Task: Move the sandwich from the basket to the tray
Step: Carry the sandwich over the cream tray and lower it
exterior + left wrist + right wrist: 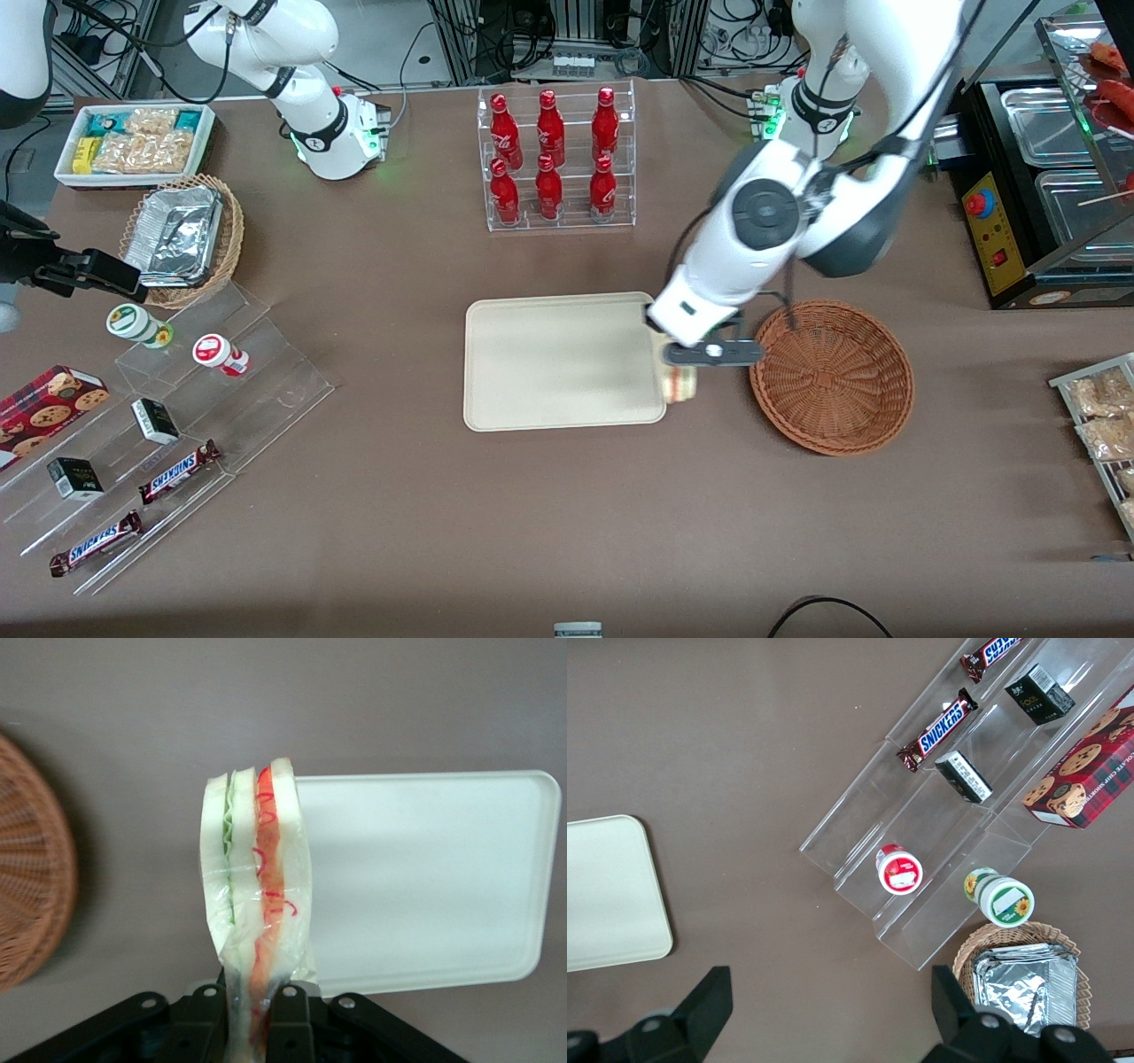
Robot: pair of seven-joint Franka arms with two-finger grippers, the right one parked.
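My left gripper (684, 365) is shut on the sandwich (681, 384), a wrapped white-bread wedge with red and green filling (257, 877). It hangs in the air above the table, between the reddish-brown wicker basket (833, 377) and the cream tray (563, 361), right at the tray's edge nearest the basket. In the left wrist view the two black fingers (291, 1019) pinch the narrow end of the sandwich, with the tray (425, 877) on one side and the basket rim (31, 868) on the other. Nothing lies in the basket or on the tray.
A clear rack of red bottles (556, 159) stands farther from the front camera than the tray. Toward the parked arm's end are acrylic steps with snacks (168, 416), a tan basket of foil containers (182, 235) and a white snack box (133, 142). A food warmer (1045, 168) stands at the working arm's end.
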